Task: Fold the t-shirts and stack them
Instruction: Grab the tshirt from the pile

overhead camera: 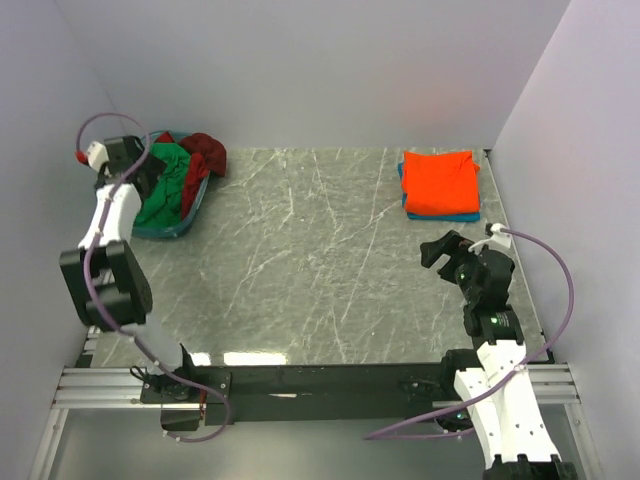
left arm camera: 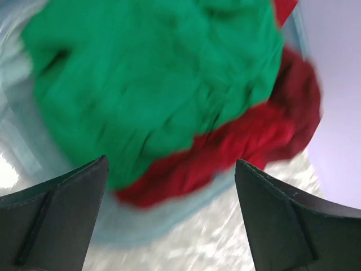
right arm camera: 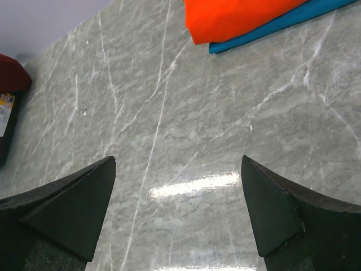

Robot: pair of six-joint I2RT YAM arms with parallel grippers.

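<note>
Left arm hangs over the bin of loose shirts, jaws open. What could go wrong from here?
1. The green shirt and red shirt lie tangled, so the open left gripper may well grab both.
2. The red shirt drapes over the bin rim and could drag out onto the table.

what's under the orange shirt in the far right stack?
A folded blue shirt; only its edges show past the orange shirt. The rest of it, and anything further beneath, is covered.

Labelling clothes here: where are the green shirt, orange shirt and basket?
green shirt (overhead camera: 168, 192), top view, crumpled middle.
orange shirt (overhead camera: 438, 182), top view, folded top.
basket (overhead camera: 160, 232), top view, near rim.
</note>
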